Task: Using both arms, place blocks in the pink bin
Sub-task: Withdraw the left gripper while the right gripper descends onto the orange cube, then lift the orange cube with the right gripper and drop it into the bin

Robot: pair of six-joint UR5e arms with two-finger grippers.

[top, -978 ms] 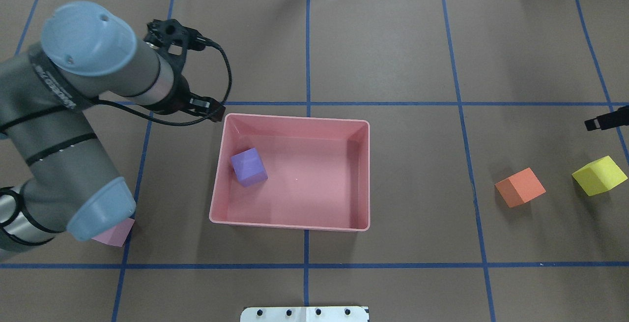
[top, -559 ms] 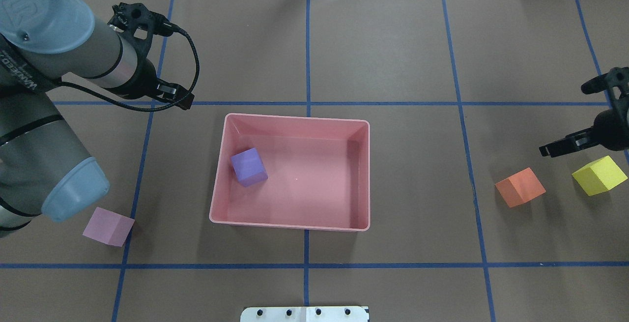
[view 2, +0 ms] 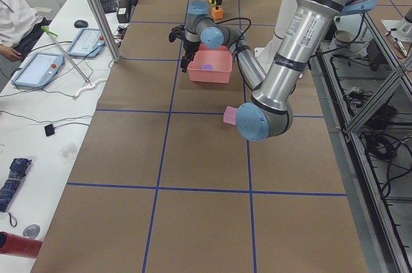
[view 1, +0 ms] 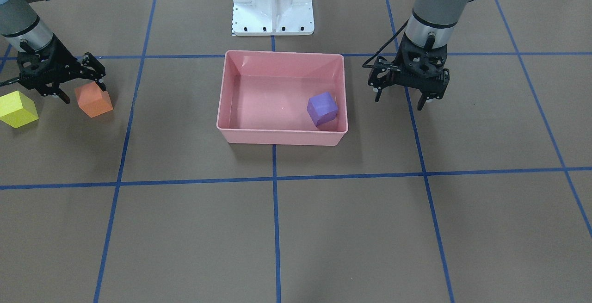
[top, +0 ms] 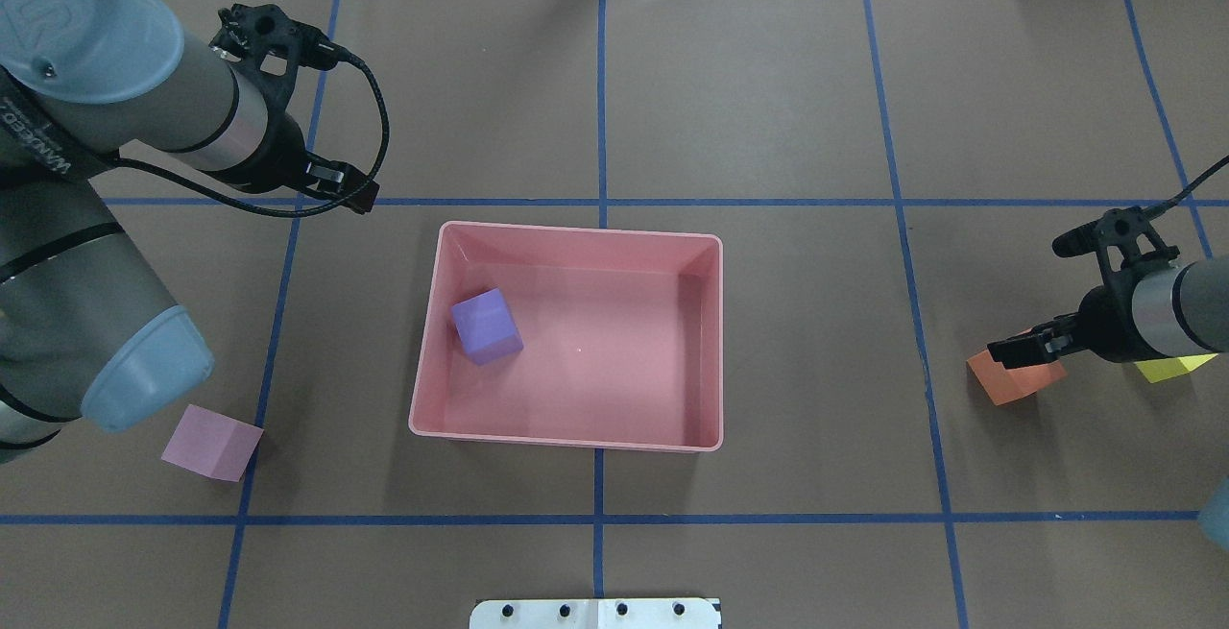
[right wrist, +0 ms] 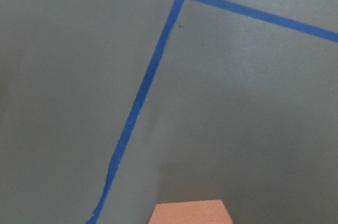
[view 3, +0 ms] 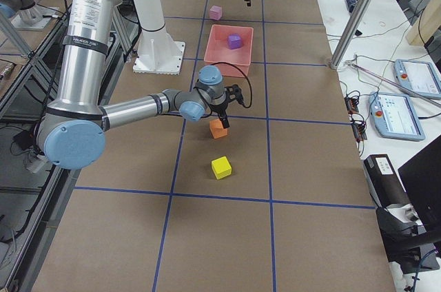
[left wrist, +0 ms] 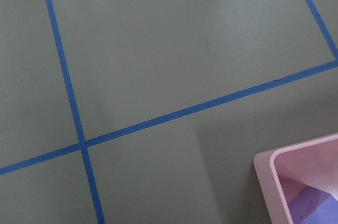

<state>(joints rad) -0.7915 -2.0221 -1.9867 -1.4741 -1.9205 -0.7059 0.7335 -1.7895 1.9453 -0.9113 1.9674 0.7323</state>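
pink bin (top: 576, 229): mid-table, rim apart from both grippers; purple block (top: 487, 325) lies inside, by one wall.
left gripper (view 1: 398, 99): jaws wide apart, holds nothing.
right gripper (view 1: 83, 92): jaws apart over orange block (view 1: 94, 101); contact unclear.

White stand (view 1: 273, 4) sat top center, and blue tape lines (view 1: 275, 178) crossed the brown table cover (view 1: 185, 238). The left-side view had a tablet (view 2: 38, 70) at middle left.

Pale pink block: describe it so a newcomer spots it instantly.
From the pink bin mid-table in the overhead view, look left past its lower-left corner. The pale pink block lies alone on brown paper beside a blue tape line. It is the only block on that side, and the palest.
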